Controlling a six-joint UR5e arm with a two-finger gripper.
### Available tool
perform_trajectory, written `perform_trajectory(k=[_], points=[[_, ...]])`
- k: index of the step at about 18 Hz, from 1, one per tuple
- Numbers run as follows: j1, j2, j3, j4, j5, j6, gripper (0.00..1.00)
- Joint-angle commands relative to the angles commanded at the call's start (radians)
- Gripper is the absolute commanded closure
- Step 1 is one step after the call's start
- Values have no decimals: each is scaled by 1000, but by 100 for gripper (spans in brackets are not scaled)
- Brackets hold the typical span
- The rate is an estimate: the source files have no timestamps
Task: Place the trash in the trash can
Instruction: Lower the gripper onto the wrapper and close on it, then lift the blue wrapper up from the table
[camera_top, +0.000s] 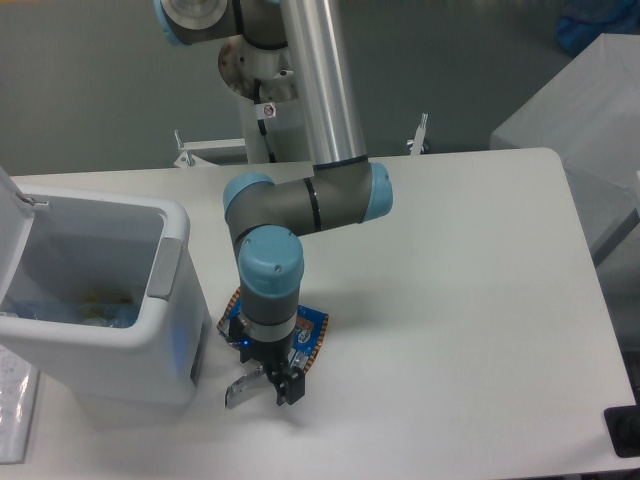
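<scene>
We can read no text, number or brand anywhere. The snack bag (310, 325) carries printed colours, but the arm (270, 290) covers most of it and whatever shows is too small and blurred to make out as letters. A small round sticker (269, 97) with a red mark sits on the arm's base column; we cannot read it either. The trash can (95, 300) and the table (470, 300) show no labels or signs.
</scene>
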Motion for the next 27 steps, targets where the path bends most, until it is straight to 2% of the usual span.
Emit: perform_trajectory(k=[1, 5, 10, 12, 15, 17, 20, 23, 27], points=[[0, 3, -3, 0, 0, -11, 41], [0, 2, 6, 0, 0, -43, 73], [11, 15, 9, -2, -2, -63, 89], [14, 15, 9, -2, -2, -68, 95], [28, 18, 11, -2, -3, -71, 96], [66, 61, 9, -2, -12, -83, 96], [138, 127, 15, -2, -150, -110, 96], [193, 179, 57, -2, -308, -240, 96], [204, 218, 132, 0, -350, -399, 96]])
